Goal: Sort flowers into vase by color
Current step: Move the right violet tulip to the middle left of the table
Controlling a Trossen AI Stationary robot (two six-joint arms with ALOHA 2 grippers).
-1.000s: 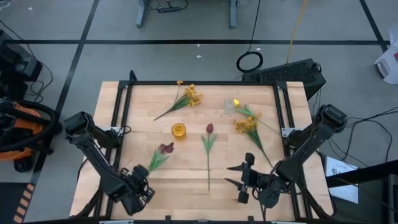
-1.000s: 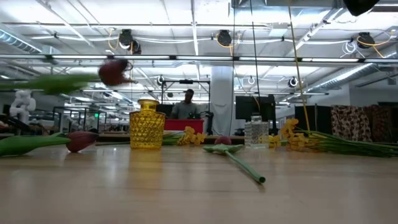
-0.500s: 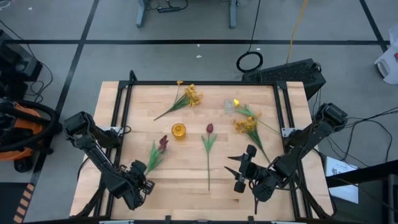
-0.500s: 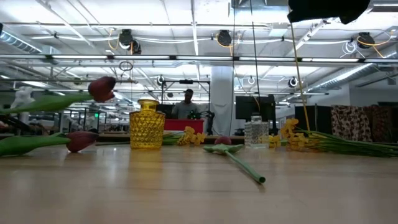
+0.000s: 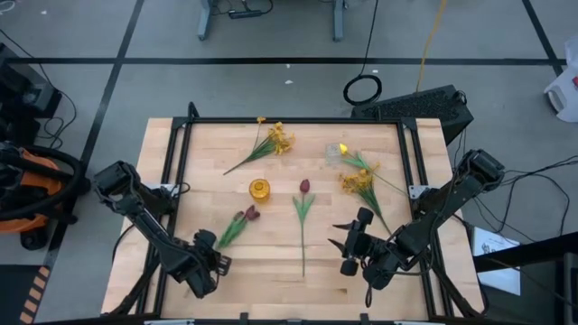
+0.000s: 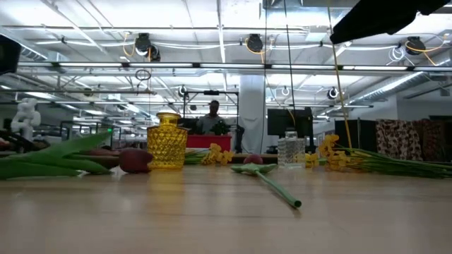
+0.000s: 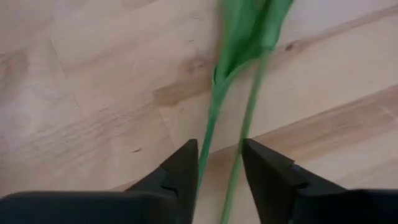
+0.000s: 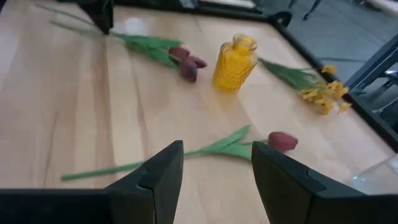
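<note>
Two arms low over the near edge of the worktop, both reaching in from the outer corners with elbows bent. Left gripper sits at the stem ends of two dark red tulips; in the left wrist view its jaws stand narrowly parted with both green stems running through the gap, and contact between fingers and stems cannot be told. The two tulips lie flat on the wood, heads touching, leaves pointing back toward the left jaws, blooms just beside the yellow vase, which stands upright ahead of those jaws. Right gripper hovers with jaws parted and nothing between them. A third dark red tulip lies well apart from the right jaws toward the worktop's middle, stem straight, its cut end nearer that gripper. Ahead of the right jaws, yellow blossom sprays lie in a loose heap, just short of a clear glass vase with a yellow tulip head over it. Another yellow spray lies beyond the yellow vase, far from both grippers.
</note>
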